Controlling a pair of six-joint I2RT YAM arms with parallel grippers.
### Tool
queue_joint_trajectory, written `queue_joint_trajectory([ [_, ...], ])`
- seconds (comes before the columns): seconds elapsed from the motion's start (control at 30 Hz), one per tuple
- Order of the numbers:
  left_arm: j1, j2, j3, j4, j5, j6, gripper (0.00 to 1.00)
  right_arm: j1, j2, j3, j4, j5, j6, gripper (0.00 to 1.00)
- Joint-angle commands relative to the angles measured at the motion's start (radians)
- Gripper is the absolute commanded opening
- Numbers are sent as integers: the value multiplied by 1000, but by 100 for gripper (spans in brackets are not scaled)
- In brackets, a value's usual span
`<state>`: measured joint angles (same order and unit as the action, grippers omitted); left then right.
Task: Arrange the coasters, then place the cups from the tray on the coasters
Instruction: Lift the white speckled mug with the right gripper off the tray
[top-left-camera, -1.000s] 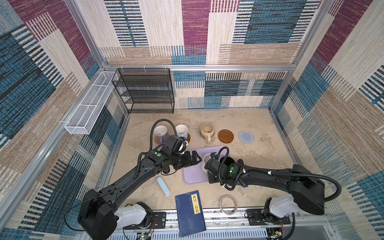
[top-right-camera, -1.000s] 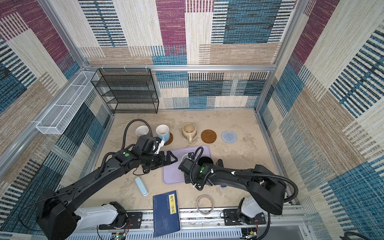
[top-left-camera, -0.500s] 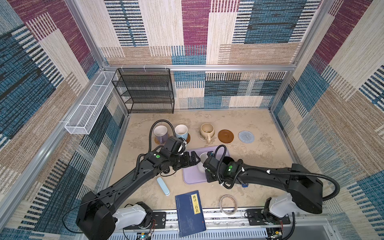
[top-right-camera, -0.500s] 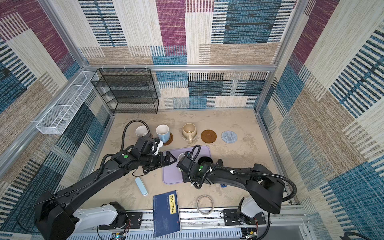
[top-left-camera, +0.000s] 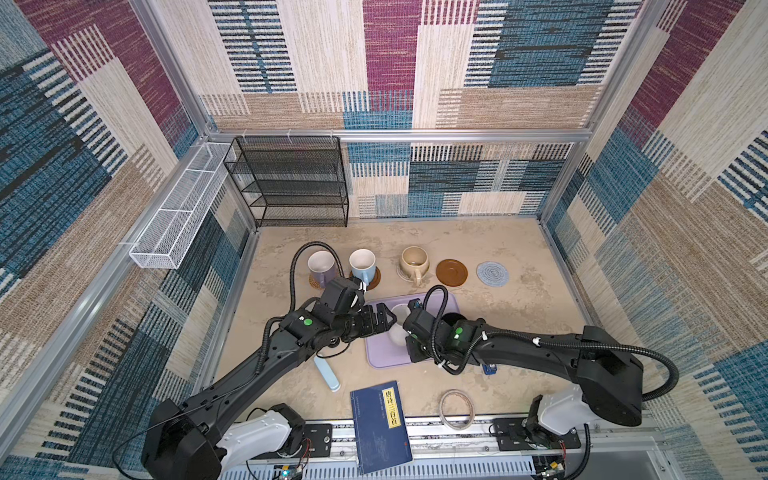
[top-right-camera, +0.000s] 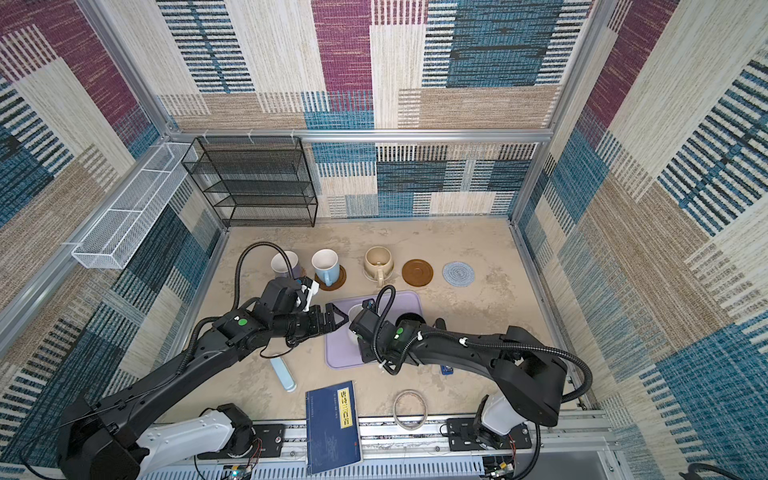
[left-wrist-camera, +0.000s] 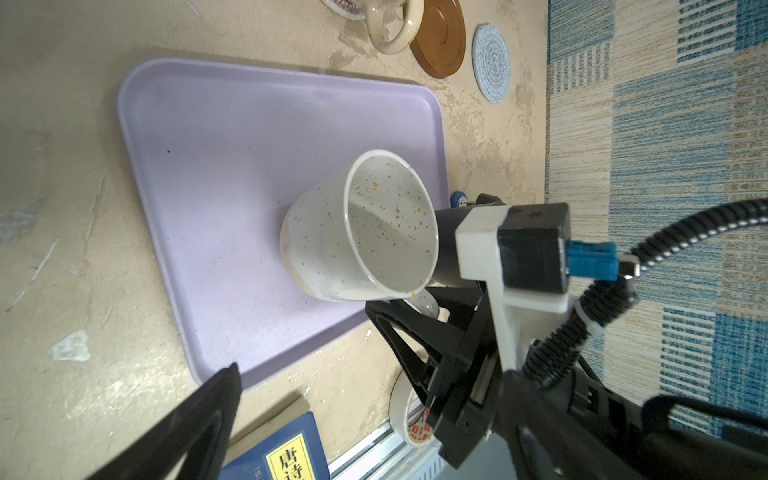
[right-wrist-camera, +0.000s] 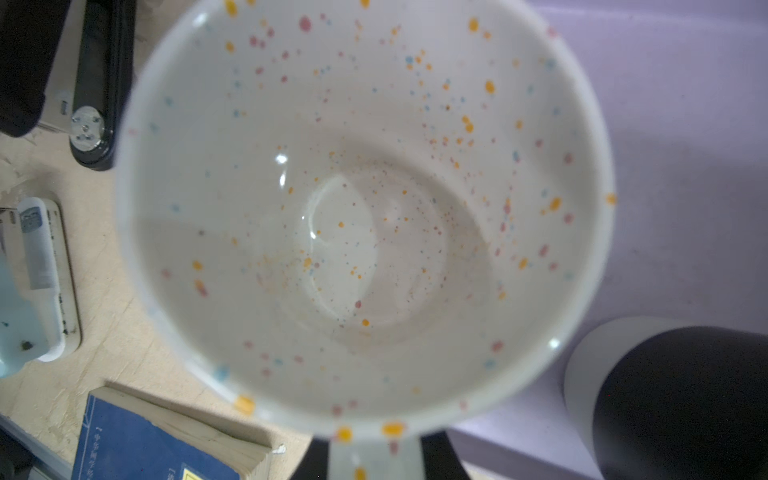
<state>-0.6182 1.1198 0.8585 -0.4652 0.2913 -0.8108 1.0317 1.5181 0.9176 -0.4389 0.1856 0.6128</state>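
As the right gripper (right-wrist-camera: 374, 459) clamps on the handle of the speckled mug (left-wrist-camera: 365, 232), the mug tilts over the tray (left-wrist-camera: 216, 166), its mouth tipped towards that arm. Whether its base touches the tray cannot be told. The left gripper (top-left-camera: 387, 319) hangs just off the tray's left rim with its jaws wide apart, holding nothing and pointing at the mug. The black mug (top-left-camera: 454, 319) stands upright on the tray just beside the speckled one, on its right, partly hidden in both top views by the right arm.

The tray lies in the middle of the bench (top-left-camera: 519, 324). Behind it, in the back half of the bench, five coasters run in a row from left to right. The rattan coaster (top-left-camera: 314, 284) sits under the lilac mug (top-left-camera: 321, 265), the left wood coaster (top-left-camera: 375, 279) under the blue mug (top-left-camera: 362, 263), and the lacy coaster (top-left-camera: 400, 273) under the beige mug (top-left-camera: 414, 259). The right wood coaster (top-left-camera: 451, 272) and the grey-blue coaster (top-left-camera: 492, 273) are both bare. All three mugs in the row stand upright.

Between the tray and the front edge, towards the left, lies a pale blue device (top-left-camera: 326, 374). A blue book (top-left-camera: 380, 424) juts over the front edge. A tape ring (top-left-camera: 456, 409) lies near it to the right, also at the front edge.
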Motion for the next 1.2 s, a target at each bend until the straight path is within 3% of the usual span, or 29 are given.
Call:
queue_joint_trajectory([
  [0.0,3,-13,-13,61,-5,-58,100,0,-12,19,40,36,-29,0],
  [0.43,9,-13,-81,126,8,-97,100,-1,57,19,-1,4,-63,0],
  [0.77,40,-58,-125,124,0,-105,99,-2,97,35,-6,0,-64,27],
  [1.0,52,-84,-138,111,-1,-104,99,-2,123,77,-18,13,-73,36],
  [1.17,58,-94,-138,101,-2,-100,99,-1,140,105,-40,27,-56,37],
])
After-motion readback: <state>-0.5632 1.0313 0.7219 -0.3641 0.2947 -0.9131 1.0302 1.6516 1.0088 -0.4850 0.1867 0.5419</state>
